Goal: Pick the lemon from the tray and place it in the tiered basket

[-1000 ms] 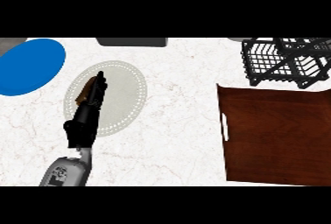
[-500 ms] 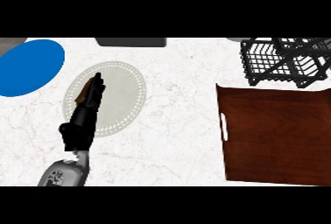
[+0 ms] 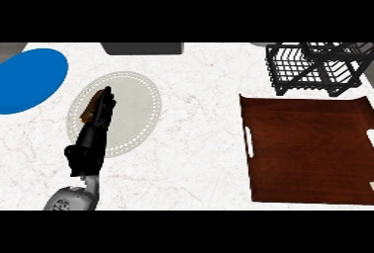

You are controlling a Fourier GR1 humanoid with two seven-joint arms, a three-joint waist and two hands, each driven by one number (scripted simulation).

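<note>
Black left hand (image 3: pixel 92 129), fingers seemingly straight, over pale plate (image 3: pixel 139 106), wooden tray (image 3: pixel 306 148) apart.

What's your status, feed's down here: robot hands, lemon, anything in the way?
Left robot hand open over pale plate; right robot hand out of view. No lemon visible on tray. Nothing between tray and tiered basket.

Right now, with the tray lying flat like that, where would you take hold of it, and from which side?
Probably by the slot cut into the tray's left rim, coming in from the left across the counter. The tray lies flat, so its low edges offer little else to hook, and the basket crowds its far edge. The left hand is on that side.
</note>
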